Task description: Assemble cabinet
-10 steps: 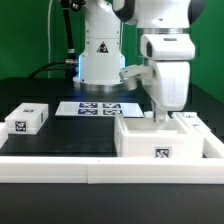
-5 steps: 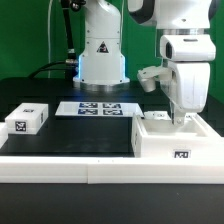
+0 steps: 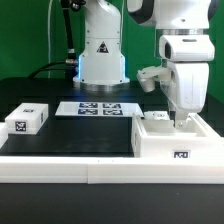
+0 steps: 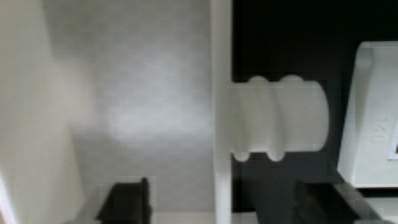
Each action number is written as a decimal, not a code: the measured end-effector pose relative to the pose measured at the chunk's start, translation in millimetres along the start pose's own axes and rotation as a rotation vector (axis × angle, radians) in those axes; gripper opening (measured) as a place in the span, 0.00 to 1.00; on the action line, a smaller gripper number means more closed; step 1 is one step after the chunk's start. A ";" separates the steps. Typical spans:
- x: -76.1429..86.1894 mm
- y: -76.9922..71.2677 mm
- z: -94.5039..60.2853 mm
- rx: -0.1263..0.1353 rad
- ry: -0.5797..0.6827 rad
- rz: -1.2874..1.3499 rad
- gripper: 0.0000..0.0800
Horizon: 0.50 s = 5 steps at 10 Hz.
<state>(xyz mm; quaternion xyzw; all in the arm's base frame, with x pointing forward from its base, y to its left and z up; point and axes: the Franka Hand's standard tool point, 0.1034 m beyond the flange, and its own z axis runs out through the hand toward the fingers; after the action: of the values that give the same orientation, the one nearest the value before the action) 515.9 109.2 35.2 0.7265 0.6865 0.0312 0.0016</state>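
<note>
The cabinet body (image 3: 178, 142), a big white open box with a tag on its front, sits at the exterior view's right by the front rail. My gripper (image 3: 181, 118) reaches down into it. In the wrist view the gripper (image 4: 228, 202) straddles an upright white wall (image 4: 221, 90) of the body. One dark finger (image 4: 128, 200) stands on each side, each with a gap to the wall, so the jaws are open. A ribbed white knob (image 4: 281, 118) sticks out from that wall. A small white tagged block (image 3: 27, 119) lies at the exterior view's left.
The marker board (image 3: 98, 108) lies flat in the middle in front of the white robot base (image 3: 103, 55). A long white rail (image 3: 60, 170) edges the table's front. A white tagged surface (image 4: 382, 110) shows at the wrist view's edge.
From one second ago to half a second ago, the gripper and the cabinet body shifted together toward the exterior view's right. The jaws have opened since.
</note>
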 end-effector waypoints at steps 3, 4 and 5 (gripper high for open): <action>-0.3 0.1 0.0 0.000 0.000 0.001 0.89; -0.5 0.1 0.0 0.000 0.000 0.001 0.98; -0.6 0.2 0.0 0.000 0.000 0.001 0.98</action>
<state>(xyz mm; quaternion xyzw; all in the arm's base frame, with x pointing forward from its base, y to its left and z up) 516.1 108.6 35.2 0.7269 0.6860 0.0312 0.0016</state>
